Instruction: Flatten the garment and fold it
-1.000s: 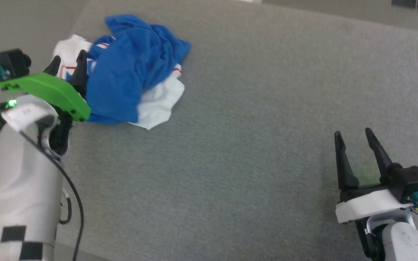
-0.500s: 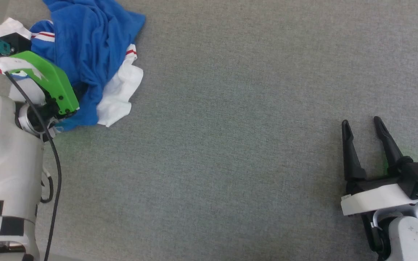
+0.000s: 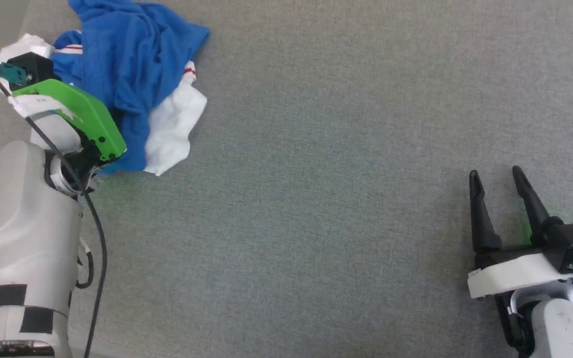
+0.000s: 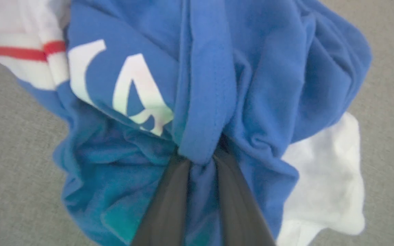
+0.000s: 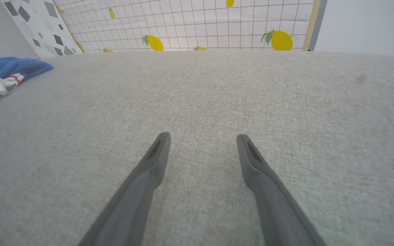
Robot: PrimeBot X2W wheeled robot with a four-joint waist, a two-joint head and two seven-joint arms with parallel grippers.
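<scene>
Garment (image 3: pixel 132 74): crumpled in a heap at the far left of the grey cloth surface (image 3: pixel 326 209), hard by that surface's left edge in the head view. Mostly royal blue on top; white sleeve (image 3: pixel 174 129) spilling out at the near right side, flat on the surface; white-and-red striped trim (image 4: pixel 19 54) at the upper left of the left wrist view, beside large white lettering (image 4: pixel 77 68) on a blue fold. Left gripper (image 4: pixel 200 160): drawn nearly together, pinching a thick rolled fold of the blue cloth between its dark fingers (image 4: pixel 169 201); fingertips buried under that fold, so hidden. Seen from the head, sits over the heap's near left side beneath a bright green bracket (image 3: pixel 82 119), with a black cable (image 3: pixel 95 238) trailing down along the pale forearm. Right gripper (image 3: pixel 495 174): spread wide, holding nothing, fingers pointing up the head view at the lower right, well apart from the heap. Hangs low over bare grey surface; cannot tell from either view whether touching it. Beyond the surface's far edge in the right wrist view, stands a white gridded wall panel (image 5: pixel 217 24) printed with yellow lemons, next to a panel of grey shapes (image 5: pixel 43 24).
</scene>
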